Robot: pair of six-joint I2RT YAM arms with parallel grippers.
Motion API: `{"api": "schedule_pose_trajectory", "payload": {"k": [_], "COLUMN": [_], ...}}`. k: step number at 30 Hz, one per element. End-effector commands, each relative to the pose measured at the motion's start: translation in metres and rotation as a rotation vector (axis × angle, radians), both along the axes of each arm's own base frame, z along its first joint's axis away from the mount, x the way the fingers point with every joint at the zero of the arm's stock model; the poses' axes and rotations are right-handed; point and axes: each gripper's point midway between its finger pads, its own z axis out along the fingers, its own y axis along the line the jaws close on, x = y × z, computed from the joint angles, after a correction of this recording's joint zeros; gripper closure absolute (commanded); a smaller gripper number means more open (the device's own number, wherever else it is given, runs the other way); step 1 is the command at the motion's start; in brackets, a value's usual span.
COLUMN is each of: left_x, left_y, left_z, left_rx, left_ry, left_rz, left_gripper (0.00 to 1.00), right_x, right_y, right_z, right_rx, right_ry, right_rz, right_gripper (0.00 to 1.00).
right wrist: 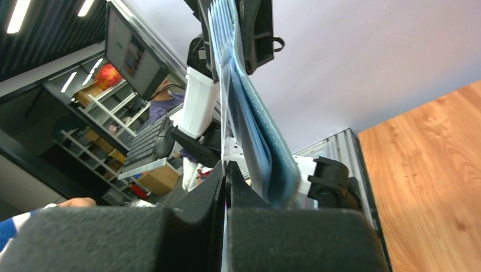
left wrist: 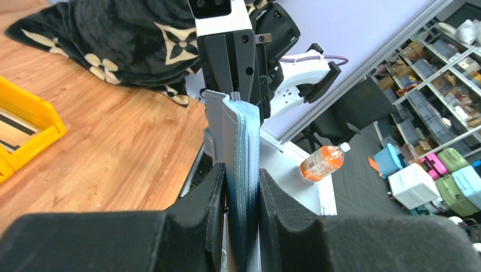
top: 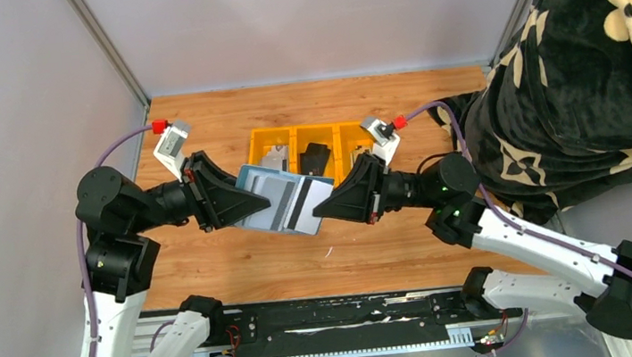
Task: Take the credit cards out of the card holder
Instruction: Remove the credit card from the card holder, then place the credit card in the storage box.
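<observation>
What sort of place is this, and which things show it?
Probably a robotics lab or workshop: a left arm and right arm bolted at a wooden table, stocked storage shelving beyond, and a person at a monitor.

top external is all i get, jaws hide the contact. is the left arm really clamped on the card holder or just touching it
Observer: Clamped. The left wrist view shows the left gripper shut on the card holder, jaws pressing both of its faces.
Operator: and the right, same grip on the holder
Observer: No. In the right wrist view the right gripper is shut on a thin pale sheet, apparently the credit card; the holder's blue flap lies outside its jaws.
</observation>
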Motion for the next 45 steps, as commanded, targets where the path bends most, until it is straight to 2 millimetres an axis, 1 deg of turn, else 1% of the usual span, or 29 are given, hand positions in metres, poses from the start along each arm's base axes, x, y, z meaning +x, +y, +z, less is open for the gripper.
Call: {"api": "schedule_pose_trajectory", "payload": {"k": [1, 3, 4, 5, 9, 10, 12, 14, 15, 17, 19, 20, 22, 23, 26, 27, 28, 29, 30, 31, 33, 36, 38, 41, 42, 43, 45], "left_x": [-0.008, -0.003, -0.001, 0.004, 0.014, 0.015, 0.021, 0.028, 0.029, 0.026, 0.021, 0.018, 0.013, 0.010, 0.003, 0.001, 0.001, 0.000, 0.000, -0.001, 0.000, -0.001, -0.003, -0.004, -0.004, -0.003, -0.003], "left_y": [0.003, 0.005, 0.007, 0.008, 0.014, 0.015, 0.019, 0.025, 0.026, 0.026, 0.024, 0.023, 0.021, 0.020, 0.018, 0.017, 0.016, 0.016, 0.016, 0.016, 0.017, 0.017, 0.017, 0.017, 0.017, 0.017, 0.017], "left_z": [0.008, 0.004, 0.004, 0.000, -0.006, -0.007, -0.011, -0.018, -0.020, -0.022, -0.021, -0.021, -0.020, -0.018, -0.015, -0.013, -0.012, -0.011, -0.010, -0.009, -0.010, -0.010, -0.009, -0.007, -0.007, -0.008, -0.007], "left_rx": [0.025, 0.065, 0.081, 0.103, 0.160, 0.168, 0.192, 0.235, 0.248, 0.256, 0.244, 0.236, 0.220, 0.209, 0.175, 0.165, 0.157, 0.152, 0.150, 0.150, 0.153, 0.154, 0.152, 0.148, 0.146, 0.145, 0.144], "left_ry": [-0.096, -0.107, -0.136, -0.129, -0.170, -0.183, -0.203, -0.215, -0.226, -0.229, -0.229, -0.232, -0.233, -0.234, -0.221, -0.220, -0.220, -0.216, -0.219, -0.225, -0.225, -0.223, -0.224, -0.228, -0.228, -0.227, -0.226], "left_rz": [-0.007, 0.035, 0.050, 0.079, 0.140, 0.155, 0.199, 0.246, 0.249, 0.234, 0.211, 0.198, 0.174, 0.163, 0.133, 0.126, 0.121, 0.120, 0.120, 0.122, 0.127, 0.128, 0.123, 0.122, 0.121, 0.120, 0.124], "left_gripper": [1.00, 1.00, 1.00, 1.00, 1.00, 1.00, 1.00, 1.00, 1.00, 1.00, 1.00, 1.00, 1.00, 1.00, 1.00, 1.00, 1.00, 1.00, 1.00, 1.00, 1.00, 1.00, 1.00, 1.00, 1.00, 1.00, 1.00], "right_x": [0.013, 0.019, 0.023, 0.029, 0.059, 0.068, 0.083, 0.107, 0.120, 0.144, 0.166, 0.175, 0.196, 0.206, 0.234, 0.245, 0.259, 0.270, 0.277, 0.289, 0.304, 0.320, 0.325, 0.329, 0.331, 0.332, 0.333], "right_y": [-0.017, -0.031, -0.037, -0.043, -0.064, -0.070, -0.080, -0.090, -0.093, -0.092, -0.080, -0.071, -0.050, -0.038, -0.002, 0.008, 0.020, 0.028, 0.036, 0.045, 0.059, 0.076, 0.086, 0.103, 0.107, 0.110, 0.116], "right_z": [-0.018, -0.014, -0.013, -0.013, -0.016, -0.022, -0.024, -0.034, -0.041, -0.055, -0.067, -0.074, -0.087, -0.100, -0.129, -0.131, -0.155, -0.166, -0.167, -0.190, -0.215, -0.247, -0.259, -0.269, -0.267, -0.272, -0.276], "right_rx": [-0.086, -0.095, -0.107, -0.121, -0.201, -0.233, -0.256, -0.304, -0.331, -0.384, -0.432, -0.454, -0.504, -0.551, -0.661, -0.677, -0.727, -0.754, -0.760, -0.801, -0.861, -0.935, -0.951, -0.964, -0.960, -0.971, -0.982], "right_ry": [-0.011, -0.023, -0.023, -0.019, 0.015, 0.039, 0.054, 0.080, 0.095, 0.121, 0.142, 0.153, 0.142, 0.144, 0.150, 0.146, 0.169, 0.185, 0.181, 0.207, 0.226, 0.258, 0.261, 0.248, 0.240, 0.241, 0.241], "right_rz": [-0.088, -0.123, -0.144, -0.168, -0.281, -0.309, -0.346, -0.423, -0.457, -0.502, -0.493, -0.482, -0.474, -0.471, -0.443, -0.438, -0.431, -0.427, -0.429, -0.420, -0.429, -0.455, -0.461, -0.457, -0.459, -0.455, -0.452], "right_gripper": [1.00, 1.00, 1.00, 1.00, 1.00, 1.00, 1.00, 1.00, 1.00, 1.00, 1.00, 1.00, 1.00, 1.00, 1.00, 1.00, 1.00, 1.00, 1.00, 1.00, 1.00, 1.00, 0.97, 0.96, 0.96, 0.96, 0.96]}}
